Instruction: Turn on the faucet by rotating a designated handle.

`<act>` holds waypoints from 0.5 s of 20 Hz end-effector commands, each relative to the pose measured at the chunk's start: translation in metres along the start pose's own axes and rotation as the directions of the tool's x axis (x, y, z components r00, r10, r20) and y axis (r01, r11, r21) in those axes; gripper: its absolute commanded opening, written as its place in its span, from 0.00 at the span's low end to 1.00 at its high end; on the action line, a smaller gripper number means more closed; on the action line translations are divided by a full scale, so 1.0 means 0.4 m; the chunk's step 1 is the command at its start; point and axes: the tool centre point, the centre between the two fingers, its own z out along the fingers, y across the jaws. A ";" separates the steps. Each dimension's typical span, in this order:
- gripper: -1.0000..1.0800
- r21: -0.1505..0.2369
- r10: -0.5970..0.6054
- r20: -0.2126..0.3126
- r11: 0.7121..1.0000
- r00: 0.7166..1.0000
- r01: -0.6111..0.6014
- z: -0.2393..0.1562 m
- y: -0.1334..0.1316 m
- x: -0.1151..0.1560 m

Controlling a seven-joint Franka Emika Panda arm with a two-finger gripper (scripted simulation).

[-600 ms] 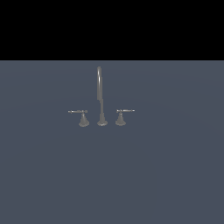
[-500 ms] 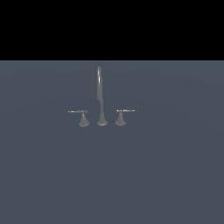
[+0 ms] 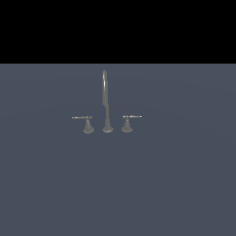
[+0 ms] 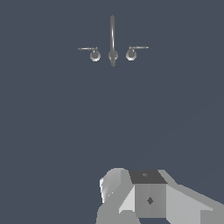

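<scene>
1. Exterior view: nothing differs from the earlier frames. The faucet [image 3: 107, 102] stands at the same spot on the flat blue-grey surface [image 3: 175, 184], its arched spout upright and neither lever turned.
2. Exterior view: the designated handle [image 3: 128, 122] sits just beside the spout's base, on the exterior view's right of it, its thin bar level and pointing away from the spout. The twin handle [image 3: 85, 123] mirrors it on the spout's other side. No arm shows here.
3. Wrist view: the faucet [image 4: 113, 41] lies well apart from the camera, the designated handle [image 4: 133, 52] beside its base.
4. Wrist view: a pale grey part of the gripper [image 4: 146, 199] fills the near edge. Its fingers are out of sight, so I cannot tell how wide it stands or whether it grips anything.
5. No containers or legible writing appear.
</scene>
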 end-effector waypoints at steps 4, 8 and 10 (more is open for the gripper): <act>0.00 -0.008 0.013 0.001 1.000 1.000 -0.013 0.002 0.003 0.008; 0.00 -0.029 0.047 0.004 0.998 0.999 -0.047 0.008 0.009 0.029; 0.00 -0.043 0.071 0.006 0.997 0.997 -0.071 0.012 0.014 0.044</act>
